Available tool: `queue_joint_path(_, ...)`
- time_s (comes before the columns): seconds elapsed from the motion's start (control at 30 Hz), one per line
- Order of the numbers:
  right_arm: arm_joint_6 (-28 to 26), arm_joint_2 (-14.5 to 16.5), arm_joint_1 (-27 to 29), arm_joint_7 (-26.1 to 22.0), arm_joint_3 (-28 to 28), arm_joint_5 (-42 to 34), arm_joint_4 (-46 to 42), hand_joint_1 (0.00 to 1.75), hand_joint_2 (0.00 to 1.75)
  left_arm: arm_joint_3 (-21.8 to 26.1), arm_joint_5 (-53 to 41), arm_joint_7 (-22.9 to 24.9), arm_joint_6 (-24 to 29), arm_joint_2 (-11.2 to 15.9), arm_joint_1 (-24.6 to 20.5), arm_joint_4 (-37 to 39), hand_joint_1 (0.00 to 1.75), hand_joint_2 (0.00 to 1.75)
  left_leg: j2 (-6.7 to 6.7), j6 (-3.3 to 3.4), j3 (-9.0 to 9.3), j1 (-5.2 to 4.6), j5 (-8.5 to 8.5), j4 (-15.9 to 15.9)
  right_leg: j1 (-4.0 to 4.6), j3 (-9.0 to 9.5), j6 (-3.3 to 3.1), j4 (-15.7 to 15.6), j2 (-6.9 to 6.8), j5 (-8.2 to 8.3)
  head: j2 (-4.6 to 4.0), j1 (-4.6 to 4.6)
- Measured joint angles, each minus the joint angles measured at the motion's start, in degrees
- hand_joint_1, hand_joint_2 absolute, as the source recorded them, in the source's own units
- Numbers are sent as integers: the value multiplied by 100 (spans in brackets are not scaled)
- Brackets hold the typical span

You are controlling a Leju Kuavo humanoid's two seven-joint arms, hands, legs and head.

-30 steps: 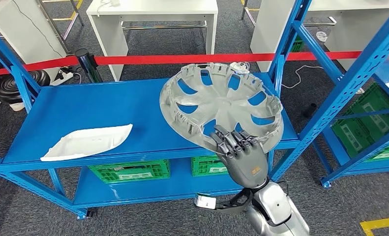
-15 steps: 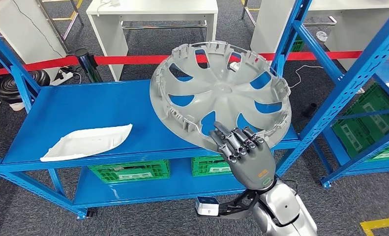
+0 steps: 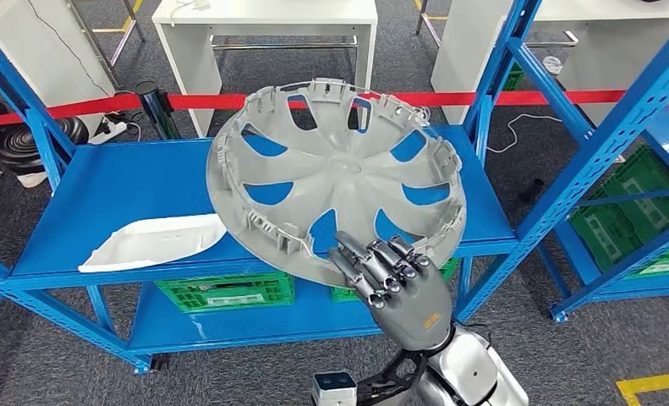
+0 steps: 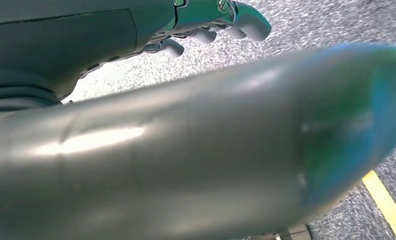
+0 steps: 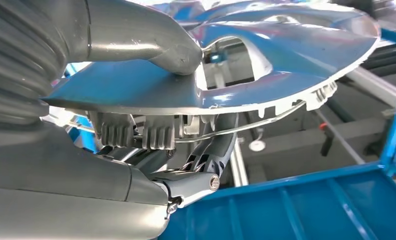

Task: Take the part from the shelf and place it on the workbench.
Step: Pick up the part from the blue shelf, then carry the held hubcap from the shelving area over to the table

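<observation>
The part is a grey wheel cover (image 3: pixel 348 165) with spoke openings. It is lifted off the blue shelf (image 3: pixel 128 182) and tilted, its inner ribbed side toward me. My right hand (image 3: pixel 403 292) grips its near rim. In the right wrist view the thumb (image 5: pixel 150 40) presses on one face of the wheel cover (image 5: pixel 286 40) and the fingers (image 5: pixel 216 145) hold the rim from the other side. My left hand (image 4: pixel 206 30) hangs over grey floor and holds nothing.
A white moulded part (image 3: pixel 153 241) lies at the shelf's front left. Green crates (image 3: pixel 225 292) sit on the lower level. A second blue rack (image 3: pixel 618 127) stands close on the right. Red barrier tape (image 3: pixel 77 108) and white tables (image 3: pixel 263 17) lie beyond.
My right hand has raised the wheel cover off the shelf and carried it left and toward me. It now hangs over the shelf's front edge. The view has shifted slightly.
</observation>
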Motion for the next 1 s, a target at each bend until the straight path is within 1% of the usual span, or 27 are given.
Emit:
queue_joint_path(0.03,0,-1,-12,-81,33,-72,40,175,175,20,20,0,9,0,1,0,0,0,1,-7,-17,7,-5,24,-23,-86,19,180,-1,5,0,-1)
queue_joint_path(0.07,0,1,-28,-161,62,-135,82,175,175,40,40,0,24,0,-1,-1,0,0,-3,-20,-31,18,-14,51,-46,-72,38,146,-3,121,0,-1)
queue_joint_path(0.1,0,7,-50,-234,88,-191,123,175,175,57,64,0,45,0,-3,-1,0,0,-10,-44,-40,35,-30,83,-71,51,56,-110,-5,318,0,-1)
queue_joint_path(0.13,0,20,-78,-312,112,-246,166,175,175,73,90,0,69,1,-4,-1,0,0,-17,-79,-51,51,-53,120,-93,231,75,-483,-9,488,0,-1)
queue_joint_path(0.17,0,44,-107,-388,132,-303,211,175,175,92,112,2,93,4,-8,-2,0,0,-27,-123,-85,59,-76,161,-94,399,77,-807,-5,600,0,6)
queue_joint_path(0.2,0,72,-133,-459,147,-354,254,175,175,114,130,6,112,7,-12,-3,0,0,-35,-169,-120,60,-93,196,-88,505,56,-1036,1,647,0,8)
queue_joint_path(0.23,0,101,-153,-519,155,-390,290,175,175,137,147,11,128,9,-14,-4,0,0,-42,-214,-155,53,-102,221,-75,545,13,-1140,8,620,0,13)
queue_joint_path(0.27,0,129,-163,-567,161,-414,320,175,175,160,162,20,142,12,-17,-5,0,0,-48,-256,-186,47,-98,227,-58,536,-43,-1146,16,602,0,15)
queue_joint_path(0.33,0,186,-173,-646,165,-450,365,175,175,200,195,47,163,14,-15,-5,0,0,-52,-334,-200,59,-108,240,-56,506,-157,-1184,10,609,0,13)
queue_joint_path(0.37,0,225,-178,-685,166,-472,392,175,175,224,220,68,171,14,-15,-5,0,0,-45,-365,-232,68,-185,315,-58,491,-208,-1203,3,635,0,11)
queue_joint_path(0.4,0,264,-183,-723,166,-497,422,175,175,248,250,90,174,14,-16,-4,0,0,-39,-387,-302,74,-334,493,-60,473,-258,-1222,-5,664,0,10)
queue_joint_path(0.43,0,309,-188,-763,166,-528,458,175,175,278,280,112,175,14,-18,-4,0,0,-31,-401,-414,77,-543,777,-58,447,-296,-1231,-12,691,0,8)
queue_joint_path(0.47,0,351,-191,-802,165,-564,495,175,175,310,302,133,173,13,-18,-3,0,0,-26,-409,-556,76,-763,1128,-49,414,-322,-1232,-15,715,0,8)
queue_joint_path(0.5,0,388,-190,-844,164,-603,527,175,175,336,307,155,167,13,-18,-3,0,0,-26,-416,-682,75,-927,1459,-36,377,-337,-1229,-17,741,0,8)
queue_joint_path(0.53,0,432,-178,-910,155,-658,559,175,175,355,280,188,154,14,-17,-3,0,0,-26,-416,-744,75,-989,1660,-23,337,-343,-1226,-18,769,0,9)
queue_joint_path(0.57,0,474,-155,-988,137,-712,579,175,175,363,229,232,137,14,-16,-3,0,0,-26,-407,-714,74,-939,1669,-12,298,-342,-1222,-19,799,0,9)
queue_joint_path(0.6,0,519,-124,-1077,112,-764,591,175,175,364,157,287,120,15,-16,-3,0,0,-26,-391,-572,73,-793,1457,-5,262,-334,-1217,-19,831,0,9)
queue_joint_path(0.63,0,572,-87,-1179,76,-815,598,175,175,361,69,354,101,15,-18,-4,0,0,-26,-368,-344,73,-608,1077,-1,231,-321,-1211,-18,863,0,9)
queue_joint_path(0.67,0,615,-55,-1258,43,-847,599,175,175,356,-2,409,86,15,-21,-4,0,0,-26,-349,-125,72,-466,696,1,209,-307,-1205,-17,888,0,9)
queue_joint_path(0.7,0,646,-32,-1315,20,-869,599,175,175,351,-50,450,76,15,-24,-5,0,0,-26,-336,43,72,-378,400,1,195,-295,-1201,-17,907,0,9)
queue_joint_path(0.73,0,665,-19,-1349,3,-881,598,175,175,348,-76,475,68,15,-26,-5,0,0,-27,-329,135,72,-350,238,1,188,-287,-1198,-16,918,0,8)
queue_joint_path(0.9,0,673,-13,-1362,-4,-884,598,175,175,345,-84,484,64,15,-28,-5,0,0,-27,-328,155,71,-375,184,1,186,-283,-1197,-16,922,0,9)
queue_joint_path(0.97,0,706,12,-1400,-37,-895,599,175,175,338,-114,518,52,15,-30,-5,0,0,-30,-330,163,47,-358,180,9,183,-259,-1205,-15,944,0,13)
queue_joint_path(1.0,0,750,38,-1429,-82,-896,600,175,175,333,-149,549,37,15,-31,-5,0,0,-34,-317,136,32,-330,185,10,180,-230,-1215,-14,978,0,16)
